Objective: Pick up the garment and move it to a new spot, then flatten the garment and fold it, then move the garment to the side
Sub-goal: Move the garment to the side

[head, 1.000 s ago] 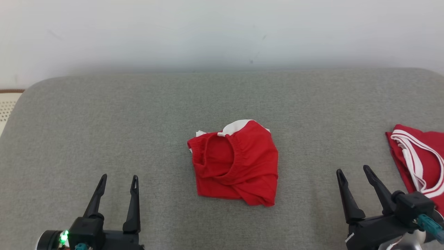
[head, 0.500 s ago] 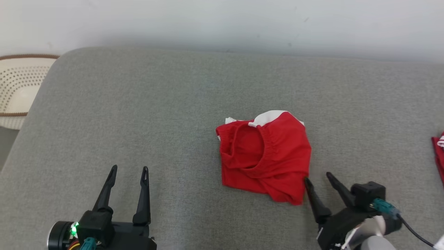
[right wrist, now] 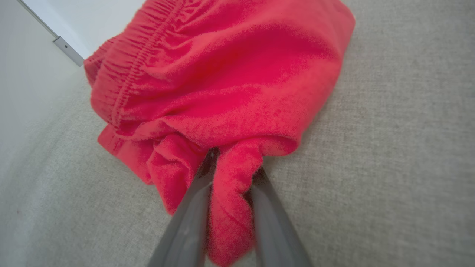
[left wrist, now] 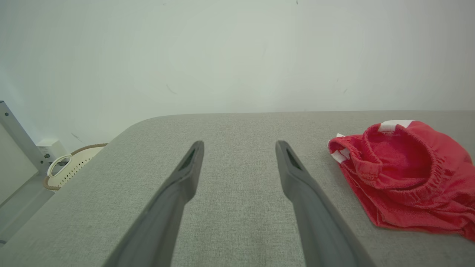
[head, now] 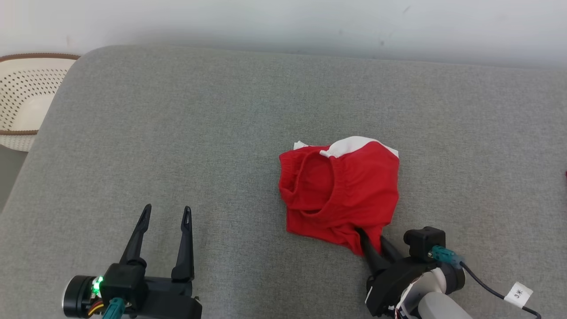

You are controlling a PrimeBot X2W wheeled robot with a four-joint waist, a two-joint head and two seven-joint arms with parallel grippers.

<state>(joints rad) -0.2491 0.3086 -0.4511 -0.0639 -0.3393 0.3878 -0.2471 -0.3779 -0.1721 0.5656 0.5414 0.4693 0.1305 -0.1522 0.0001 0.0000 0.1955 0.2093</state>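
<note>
Moved: right gripper [head: 370, 235] has come forward and left across the bare cushion [head: 177, 133] to the near right corner of the garment [head: 341, 190]; the camera has swung too, so the whole scene sits shifted.
Basket [head: 22, 97]: pale, perforated, brown-rimmed, beyond the cushion's far left end.
Left gripper [head: 167, 207]: near left, over bare grey cushion, fingers spread wide with nothing between them, well apart from the garment.
Garment: red with white trim along its far edge, crumpled in a heap right of centre, with the elastic waistband gaping toward the left.
Right gripper's grip: both fingers pressed against a red fold at the near corner, pinching it.
</note>
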